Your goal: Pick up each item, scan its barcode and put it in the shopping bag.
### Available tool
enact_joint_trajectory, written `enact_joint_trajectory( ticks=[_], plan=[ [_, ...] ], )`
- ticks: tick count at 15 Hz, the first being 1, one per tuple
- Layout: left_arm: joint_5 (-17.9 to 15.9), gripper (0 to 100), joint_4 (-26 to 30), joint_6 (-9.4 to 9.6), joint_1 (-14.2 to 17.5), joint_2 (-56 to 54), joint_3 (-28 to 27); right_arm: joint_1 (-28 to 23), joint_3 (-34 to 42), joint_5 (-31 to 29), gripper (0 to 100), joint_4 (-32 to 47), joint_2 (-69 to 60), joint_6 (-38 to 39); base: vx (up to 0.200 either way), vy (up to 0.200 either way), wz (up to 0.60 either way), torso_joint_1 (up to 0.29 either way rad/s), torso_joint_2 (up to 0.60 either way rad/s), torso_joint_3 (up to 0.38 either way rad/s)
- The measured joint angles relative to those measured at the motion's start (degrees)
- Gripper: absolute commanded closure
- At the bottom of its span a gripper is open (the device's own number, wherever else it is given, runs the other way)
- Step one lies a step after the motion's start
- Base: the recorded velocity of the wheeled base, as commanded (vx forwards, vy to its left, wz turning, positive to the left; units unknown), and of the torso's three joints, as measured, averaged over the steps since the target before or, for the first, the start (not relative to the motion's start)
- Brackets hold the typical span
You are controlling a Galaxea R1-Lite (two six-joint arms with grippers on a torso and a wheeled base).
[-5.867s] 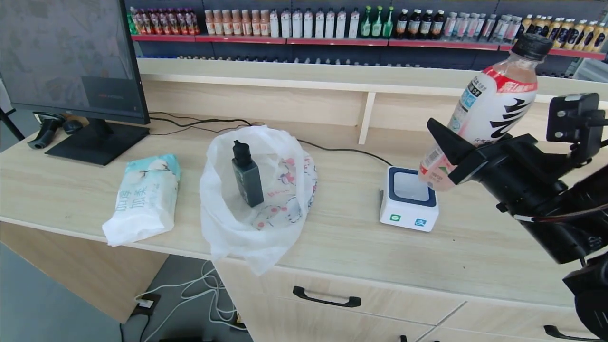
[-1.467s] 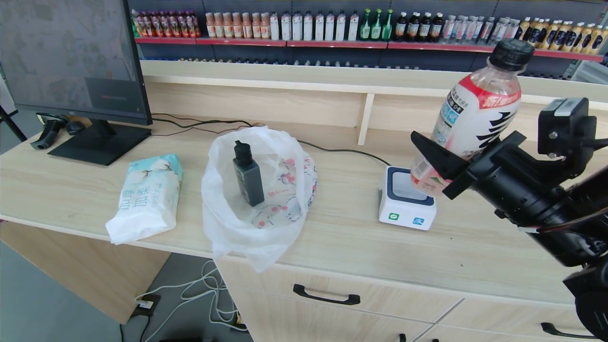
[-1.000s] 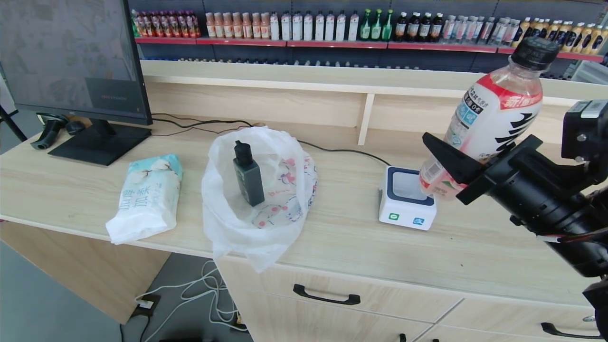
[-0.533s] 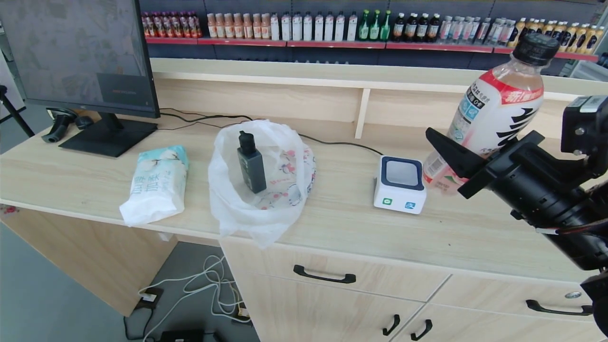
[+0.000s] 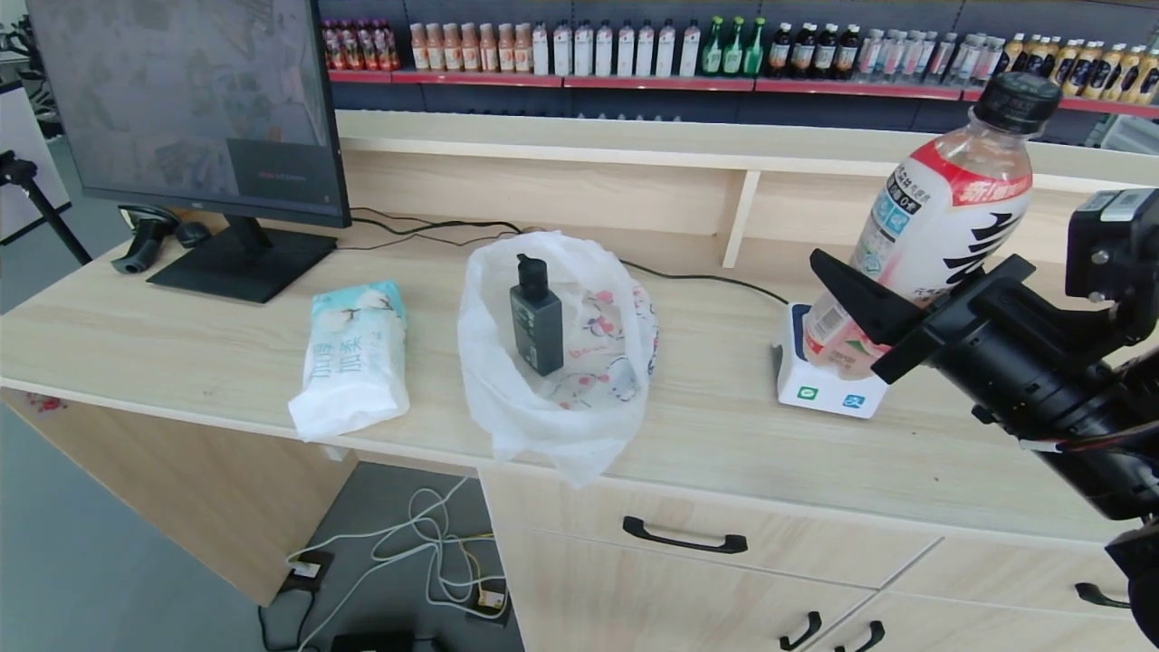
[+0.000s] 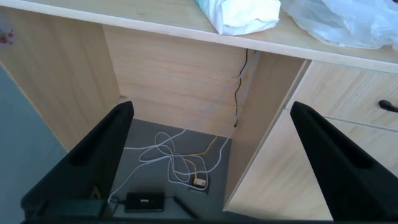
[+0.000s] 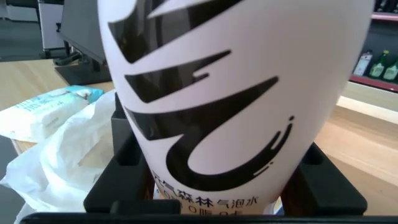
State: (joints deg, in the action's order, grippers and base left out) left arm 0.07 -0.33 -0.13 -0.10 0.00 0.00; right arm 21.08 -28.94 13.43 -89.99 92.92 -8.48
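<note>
**A:** Where is the drink bottle (image 5: 937,217)?

**B:** At the right of the head frame, clamped round its lower half by the right claw (image 5: 914,281). It leans with its cap toward the upper right corner and its base low over the white scanner (image 5: 819,388) on the table (image 5: 724,453). I cannot tell whether base and scanner touch.

**A:** So the scan is the step in hand?

**B:** No, the drink is moving toward the bag. For a scan, the barcode must face the scanner's window. The code sits low on the label, so a slow roll of the wrist above the window would serve. The grip should be firm, since the bottle looks smooth and round.

**A:** And the other claw?

**B:** The left claw (image 6: 211,109) is spread wide and holds nothing. It hangs out past the table's front edge, above loose wires (image 6: 177,165) on the floor.

**A:** What lies between the bottle and the shopping bag (image 5: 557,398)?

**B:** The bag sits mid-frame, its mouth slumped open, and a dark pump bottle (image 5: 536,317) stands upright inside. The drink should go in beside that, not against it. A black cable (image 5: 715,279) runs behind, from bag to scanner. Left of the bag lies a tissue pack (image 5: 349,362), not yet bagged, and a monitor (image 5: 199,100) stands at the upper left.
</note>
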Motion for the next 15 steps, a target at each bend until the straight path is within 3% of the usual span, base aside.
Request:
enact_joint_trajectory(
  ticks=[8, 13, 15],
  plan=[
    [0.0, 0, 0.0, -0.02, 0.1, 0.0, 0.0, -0.1, -0.2, 0.0, 100, 0.1, 0.9, 0.0, 0.0, 0.2, 0.0, 0.004, 0.0, 0.002],
    [0.0, 0, 0.0, -0.02, 0.1, 0.0, 0.0, 0.1, 0.6, 0.1, 100, 0.0, 1.2, 0.0, 0.0, 0.0, 0.0, 0.0, 0.0, 0.0],
    [0.0, 0, 0.0, -0.02, 0.0, 0.0, 0.0, -0.1, 1.7, -0.1, 100, 0.1, 1.0, -0.1, 0.2, 0.0, 0.0, 0.002, 0.0, 0.007]
  ],
)
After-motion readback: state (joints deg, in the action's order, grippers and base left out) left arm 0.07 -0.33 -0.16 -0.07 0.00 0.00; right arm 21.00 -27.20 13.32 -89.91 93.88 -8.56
